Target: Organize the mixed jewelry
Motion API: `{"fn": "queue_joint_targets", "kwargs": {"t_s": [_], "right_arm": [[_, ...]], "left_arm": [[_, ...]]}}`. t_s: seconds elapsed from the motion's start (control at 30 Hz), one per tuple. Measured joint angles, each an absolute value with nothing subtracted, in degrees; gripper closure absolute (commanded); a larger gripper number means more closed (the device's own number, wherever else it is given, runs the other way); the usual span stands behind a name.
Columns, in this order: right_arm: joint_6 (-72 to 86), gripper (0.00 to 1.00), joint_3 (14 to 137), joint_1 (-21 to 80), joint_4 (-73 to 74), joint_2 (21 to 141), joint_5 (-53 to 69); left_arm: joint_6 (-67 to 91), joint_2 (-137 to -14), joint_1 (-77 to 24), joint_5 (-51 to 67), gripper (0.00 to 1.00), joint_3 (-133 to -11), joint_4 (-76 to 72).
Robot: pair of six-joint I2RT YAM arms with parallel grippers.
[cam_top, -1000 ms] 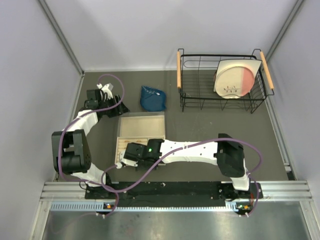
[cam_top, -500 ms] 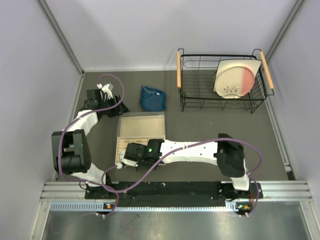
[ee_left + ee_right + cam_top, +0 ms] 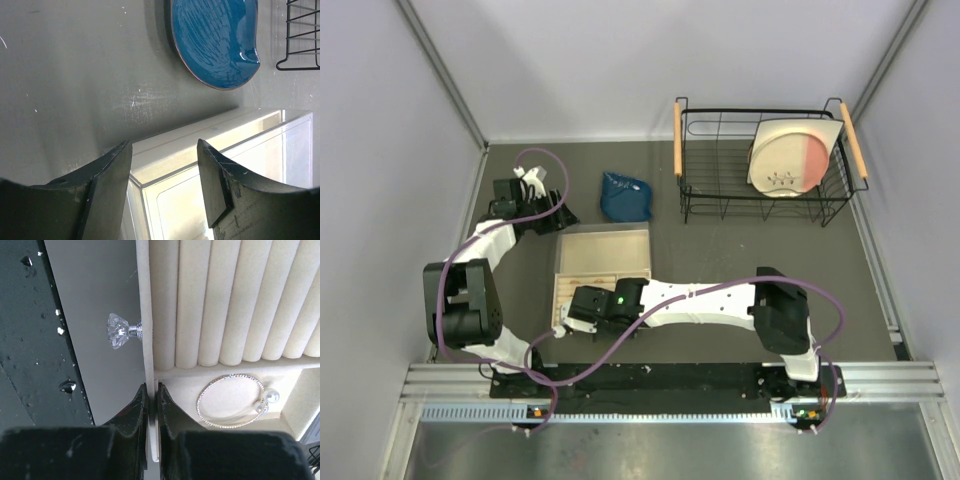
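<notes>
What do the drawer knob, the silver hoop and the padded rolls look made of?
Knob: clear faceted glass or crystal, on a shiny metal stem. Hoop: thin silver-toned metal with a sparkly studded edge and two pearl-like beads. Rolls: cream, matte, velvety-looking fabric, probably over padding.

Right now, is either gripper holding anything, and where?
The right gripper pinches the cream padded jewelry tray by its front wall, beside the crystal knob. The left gripper holds nothing.
</notes>
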State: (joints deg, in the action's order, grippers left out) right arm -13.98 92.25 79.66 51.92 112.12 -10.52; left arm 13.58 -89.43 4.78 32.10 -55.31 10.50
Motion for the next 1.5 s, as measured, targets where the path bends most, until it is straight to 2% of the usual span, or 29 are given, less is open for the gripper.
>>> {"fn": "queue_joint_targets", "kwargs": {"t_s": [0.53,1.5], "right_arm": [[-15.27,1.00,92.25,79.57,52.42,112.12,-11.90],[-14.79,1.00,92.25,78.83,52.14,112.12,-9.54]], "left_arm": [[13.56,-89.56,4.78,32.12,0.39,-55.51,10.22],[13.52,-89.56,4.78,32.40,0.31,-55.51,10.37]]}}
